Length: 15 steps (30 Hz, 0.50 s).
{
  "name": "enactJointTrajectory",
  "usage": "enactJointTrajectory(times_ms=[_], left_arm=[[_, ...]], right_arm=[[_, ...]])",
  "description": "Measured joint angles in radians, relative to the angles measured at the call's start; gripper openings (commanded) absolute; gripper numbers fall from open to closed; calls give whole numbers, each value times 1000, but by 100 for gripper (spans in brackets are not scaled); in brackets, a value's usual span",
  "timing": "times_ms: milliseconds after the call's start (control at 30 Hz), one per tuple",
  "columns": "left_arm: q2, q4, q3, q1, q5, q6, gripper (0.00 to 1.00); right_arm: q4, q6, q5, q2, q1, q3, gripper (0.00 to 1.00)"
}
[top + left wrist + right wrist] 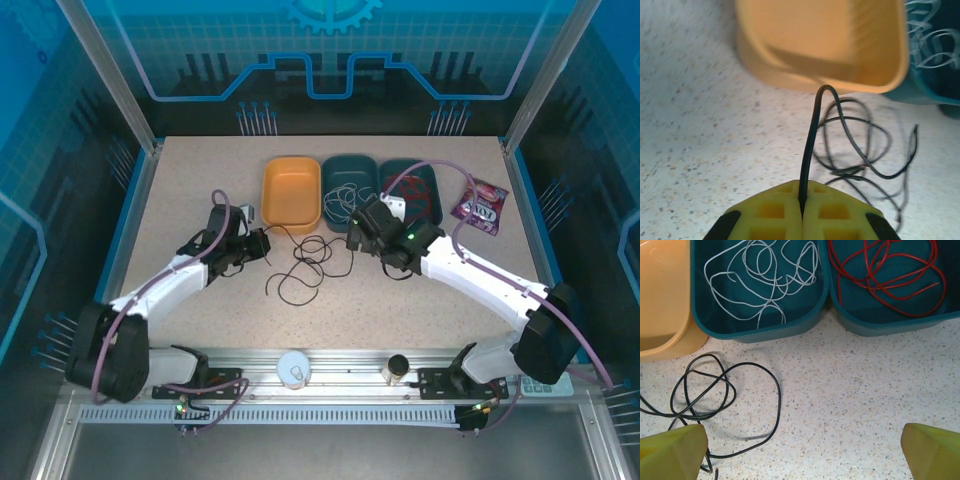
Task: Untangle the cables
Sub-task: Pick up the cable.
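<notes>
Assessing progress, I find two of the three cables sorted. The white cable (765, 285) lies loosely coiled inside the middle teal bin (760, 332), upper centre of the right wrist frame. The red cable (885, 275) lies alone in the right teal bin (880, 329) at upper right, and neither cable touches the other. The black cable (715, 390) is the outstanding item. It sits on the table (850, 400) at lower left of that frame, in overlapping loops just below the bins and apart from both other cables. The orange bin (825, 40), across the top of the left wrist frame, shows no cable inside, and I judge it the intended place for the black cable. My left claw (802, 210) is closed on one strand of the black cable, which rises from between the pads and arcs toward the orange bin's near wall. My right claw (804, 452) stands wide open above bare table, holding nothing. Remaining, in my judgement: lift the black cable into the orange bin and release it.
</notes>
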State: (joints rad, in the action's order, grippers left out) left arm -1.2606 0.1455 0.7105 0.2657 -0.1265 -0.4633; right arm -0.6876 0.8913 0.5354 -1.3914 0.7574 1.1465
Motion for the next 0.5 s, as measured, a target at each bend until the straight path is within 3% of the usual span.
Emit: enactJointTrajectory(times_ms=[500], left_arm=[[201, 31, 54, 88, -32, 40, 0]], right_arm=[[121, -32, -11, 100, 10, -105, 100]])
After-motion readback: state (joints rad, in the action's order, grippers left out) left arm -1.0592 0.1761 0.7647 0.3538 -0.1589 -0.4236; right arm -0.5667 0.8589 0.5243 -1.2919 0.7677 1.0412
